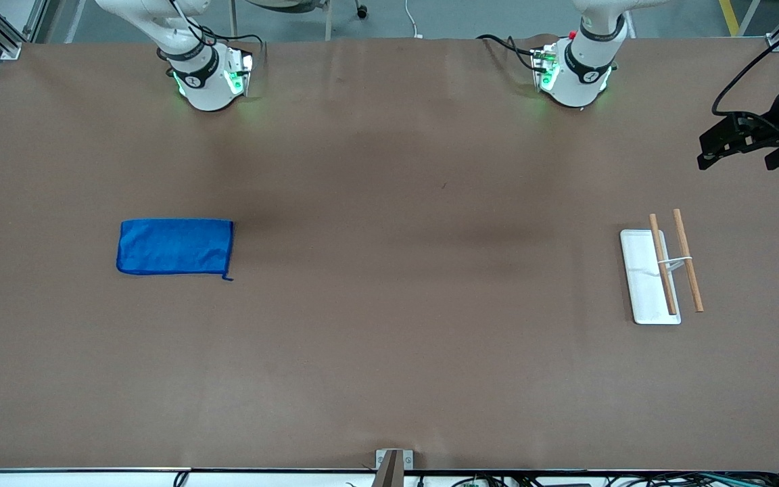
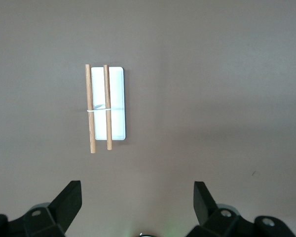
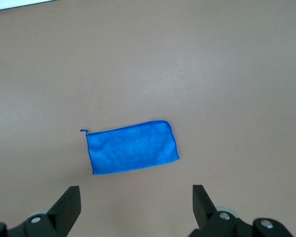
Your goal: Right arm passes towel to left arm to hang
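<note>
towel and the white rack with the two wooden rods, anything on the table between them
Nothing: in the front view only bare brown table runs from the towel to the rack.

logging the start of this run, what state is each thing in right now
towel: folded flat on the table, toward the right arm's end, untouched
rack: white base, two wooden rods, bare, toward the left arm's end
left gripper: open, high over the rack
right gripper: open, high over the towel
</note>
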{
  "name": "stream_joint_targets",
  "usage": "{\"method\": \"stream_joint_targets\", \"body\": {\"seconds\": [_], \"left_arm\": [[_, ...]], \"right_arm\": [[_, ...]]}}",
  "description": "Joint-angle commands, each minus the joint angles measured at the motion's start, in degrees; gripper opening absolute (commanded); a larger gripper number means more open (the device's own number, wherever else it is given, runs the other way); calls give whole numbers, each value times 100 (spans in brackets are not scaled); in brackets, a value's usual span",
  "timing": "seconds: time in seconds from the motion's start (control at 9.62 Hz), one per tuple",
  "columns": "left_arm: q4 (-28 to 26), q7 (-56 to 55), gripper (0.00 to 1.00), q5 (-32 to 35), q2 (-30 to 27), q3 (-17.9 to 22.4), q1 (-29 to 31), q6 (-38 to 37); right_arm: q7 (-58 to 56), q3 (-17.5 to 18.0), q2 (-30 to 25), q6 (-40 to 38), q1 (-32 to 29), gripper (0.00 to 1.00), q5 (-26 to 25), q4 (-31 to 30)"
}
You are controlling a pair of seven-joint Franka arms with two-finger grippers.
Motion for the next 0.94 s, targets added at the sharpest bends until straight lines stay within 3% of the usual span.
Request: {"method": "stream_joint_targets", "body": {"seconds": [0.0, 0.21, 0.31, 0.83], "left_arm": [[-119, -79, 100, 119, 2, -57, -3, -70], [-119, 26, 100, 93, 2, -57, 15, -61], [-128, 44, 100, 76, 11, -48, 23, -70], [-101, 44, 100, 32, 29, -57, -11, -52]], "right_arm": [[1, 46, -66, -59, 46, 100, 18, 11], [-382, 55, 12, -269, 151, 100, 26, -198], [-412, 55, 126, -61, 230, 100, 35, -591], [-1025, 38, 145, 3211, 152, 100, 35, -3954]]}}
